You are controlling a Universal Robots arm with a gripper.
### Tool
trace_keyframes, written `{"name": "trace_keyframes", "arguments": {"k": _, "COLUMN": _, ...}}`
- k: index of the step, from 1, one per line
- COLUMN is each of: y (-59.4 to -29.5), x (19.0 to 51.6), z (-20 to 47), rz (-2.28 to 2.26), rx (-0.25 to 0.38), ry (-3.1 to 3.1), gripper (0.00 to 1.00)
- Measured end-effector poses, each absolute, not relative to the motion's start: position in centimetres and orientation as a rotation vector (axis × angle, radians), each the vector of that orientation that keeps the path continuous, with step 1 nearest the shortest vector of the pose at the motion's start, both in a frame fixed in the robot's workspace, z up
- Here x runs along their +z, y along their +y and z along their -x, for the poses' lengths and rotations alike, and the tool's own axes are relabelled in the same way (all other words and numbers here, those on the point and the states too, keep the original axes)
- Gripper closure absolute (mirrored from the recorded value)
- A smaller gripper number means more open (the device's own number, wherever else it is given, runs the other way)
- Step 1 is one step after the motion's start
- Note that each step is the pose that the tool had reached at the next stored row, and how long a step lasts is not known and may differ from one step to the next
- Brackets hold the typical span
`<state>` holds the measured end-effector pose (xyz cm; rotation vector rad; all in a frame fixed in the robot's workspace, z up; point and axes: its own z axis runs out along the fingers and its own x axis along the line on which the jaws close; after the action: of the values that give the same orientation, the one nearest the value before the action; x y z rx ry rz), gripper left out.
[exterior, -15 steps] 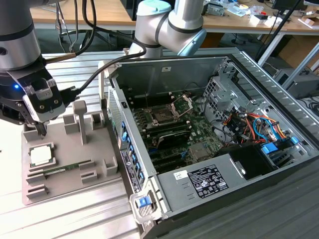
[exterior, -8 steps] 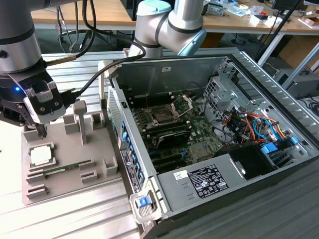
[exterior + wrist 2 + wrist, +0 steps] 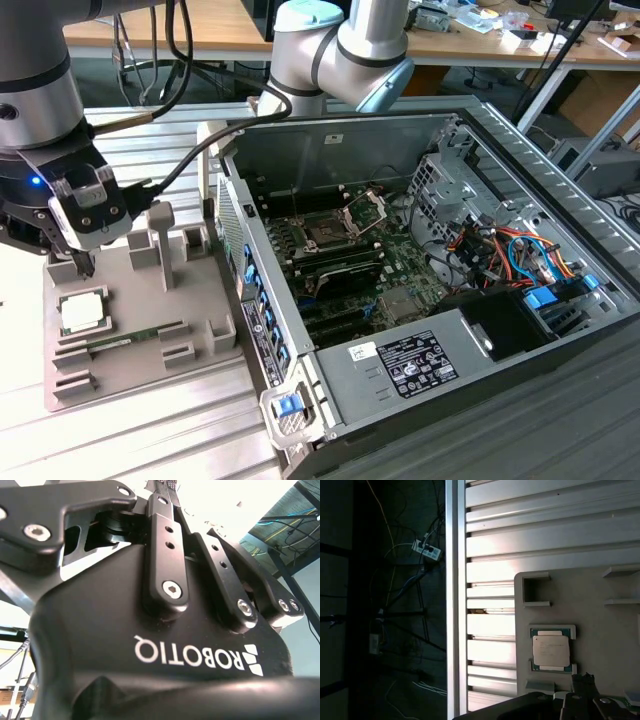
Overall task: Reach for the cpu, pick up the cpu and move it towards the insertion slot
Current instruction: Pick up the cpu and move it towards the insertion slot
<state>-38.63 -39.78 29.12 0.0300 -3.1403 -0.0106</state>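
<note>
The cpu (image 3: 82,312) is a small square chip with a pale metal top. It lies flat in a recess of the grey holder block (image 3: 140,330) at the exterior view's left. The first wrist view shows the cpu (image 3: 551,650) from above, in a green-edged seat. My gripper (image 3: 75,255) hangs just above and slightly behind the chip, shut, with nothing between its fingers (image 3: 582,680). The insertion slot (image 3: 327,233) is a dark square socket with its silver frame raised, on the green board inside the open computer case.
The open computer case (image 3: 420,300) takes up the middle and the exterior view's right, with cables and a drive cage inside. Upright grey posts (image 3: 160,240) stand on the holder block beside my gripper. A thin green memory stick (image 3: 130,340) lies in the block. Ribbed aluminium table (image 3: 490,580) lies underneath.
</note>
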Motion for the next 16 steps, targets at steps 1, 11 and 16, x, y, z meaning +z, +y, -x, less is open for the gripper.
{"name": "trace_keyframes", "arguments": {"k": 1, "y": -39.78, "x": 29.10, "z": 38.63, "rz": -0.030, "rx": -0.011, "ry": -3.140, "gripper": 0.90}}
{"name": "trace_keyframes", "arguments": {"k": 11, "y": -39.77, "x": 28.92, "z": 38.77, "rz": -0.030, "rx": -0.011, "ry": -3.140, "gripper": 0.90}}
{"name": "trace_keyframes", "arguments": {"k": 16, "y": -39.78, "x": 28.88, "z": 39.10, "rz": -0.030, "rx": -0.011, "ry": -3.140, "gripper": 0.90}}
